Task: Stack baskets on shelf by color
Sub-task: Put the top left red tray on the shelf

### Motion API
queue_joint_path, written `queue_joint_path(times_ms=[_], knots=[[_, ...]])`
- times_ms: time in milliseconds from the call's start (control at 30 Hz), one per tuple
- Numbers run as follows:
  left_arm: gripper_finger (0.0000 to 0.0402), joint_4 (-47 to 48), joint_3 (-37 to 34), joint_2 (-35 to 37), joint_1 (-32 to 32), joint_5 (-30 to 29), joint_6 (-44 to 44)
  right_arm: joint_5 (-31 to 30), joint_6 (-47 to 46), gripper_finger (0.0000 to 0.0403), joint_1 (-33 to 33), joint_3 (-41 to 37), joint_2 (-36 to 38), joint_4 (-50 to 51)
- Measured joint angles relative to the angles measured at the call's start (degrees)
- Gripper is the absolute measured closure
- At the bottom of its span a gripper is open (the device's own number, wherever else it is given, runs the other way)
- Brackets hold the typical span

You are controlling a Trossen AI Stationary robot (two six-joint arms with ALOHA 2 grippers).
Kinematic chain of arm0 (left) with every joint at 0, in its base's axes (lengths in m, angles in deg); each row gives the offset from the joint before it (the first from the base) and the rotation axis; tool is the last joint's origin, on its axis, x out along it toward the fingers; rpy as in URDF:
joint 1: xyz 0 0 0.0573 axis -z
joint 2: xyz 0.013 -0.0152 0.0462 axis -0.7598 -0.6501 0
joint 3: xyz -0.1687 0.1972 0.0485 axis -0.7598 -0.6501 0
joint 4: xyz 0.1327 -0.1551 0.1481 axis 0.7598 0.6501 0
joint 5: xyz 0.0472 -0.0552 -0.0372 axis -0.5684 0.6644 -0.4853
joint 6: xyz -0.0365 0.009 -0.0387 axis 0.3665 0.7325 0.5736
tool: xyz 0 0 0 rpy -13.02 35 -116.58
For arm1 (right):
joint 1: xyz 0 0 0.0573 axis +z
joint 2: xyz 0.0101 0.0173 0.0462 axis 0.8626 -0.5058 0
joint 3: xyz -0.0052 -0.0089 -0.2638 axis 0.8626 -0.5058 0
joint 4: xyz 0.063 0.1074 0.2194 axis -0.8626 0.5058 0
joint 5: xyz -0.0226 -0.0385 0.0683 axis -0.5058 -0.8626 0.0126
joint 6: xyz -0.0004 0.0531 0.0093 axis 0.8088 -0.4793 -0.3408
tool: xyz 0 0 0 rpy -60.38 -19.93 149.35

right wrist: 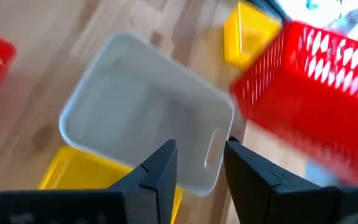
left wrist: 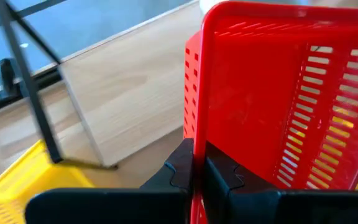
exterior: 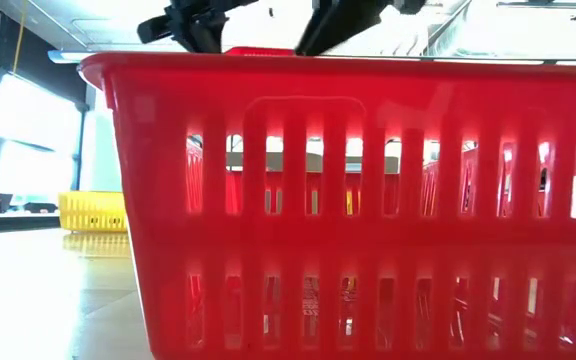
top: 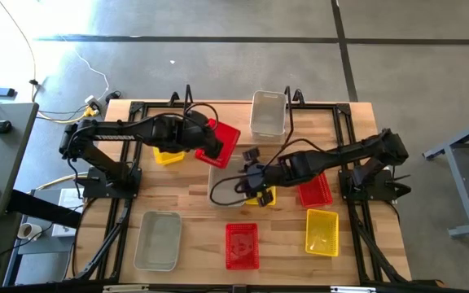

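Note:
My left gripper (top: 210, 146) is shut on a red basket (top: 225, 142), which it holds tilted above the table's middle, near the far edge. My right gripper (right wrist: 197, 168) stands open above the short end of a grey-white basket (right wrist: 145, 118) that rests on its base mid-table (top: 221, 181); its fingers touch nothing. Another grey-white basket (top: 268, 114) sits at the far edge between the shelf's black upright loops (top: 294, 96). A yellow basket (top: 169, 155) lies under the left arm, and another yellow basket (top: 262, 195) lies under the right gripper. My left gripper pinches one side wall of the red basket at its rim (left wrist: 194, 146), one finger outside the wall and one inside (left wrist: 222, 177). The basket is lifted clear of the table and tipped up on edge, its open side toward the wrist camera.
On the table's near half stand a grey-white basket (top: 158, 240), a red basket (top: 242, 244) that fills the low view (exterior: 368, 200), and a yellow basket (top: 322, 232). Another red basket (top: 314, 191) lies under the right arm. Black frame rails run along both table sides.

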Motion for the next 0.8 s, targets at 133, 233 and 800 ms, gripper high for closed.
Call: queue_joint_path(times_ms=[133, 233, 800], knots=[[0.0396, -5.90, 0.00, 0.00, -0.47, -0.10, -2.19, 0.06, 2.83, 0.0283, 0.28, 0.00, 0.00, -3.37], [0.0396, -11.19, 0.00, 0.00, -0.47, -0.11, -4.48, 0.06, 3.93, 0.0283, 0.14, 0.00, 0.00, -5.02], [0.0396, -19.33, 0.00, -0.09, -0.44, -1.42, -8.28, -9.40, 7.29, 0.0283, -2.80, 0.00, -1.96, -10.36]])
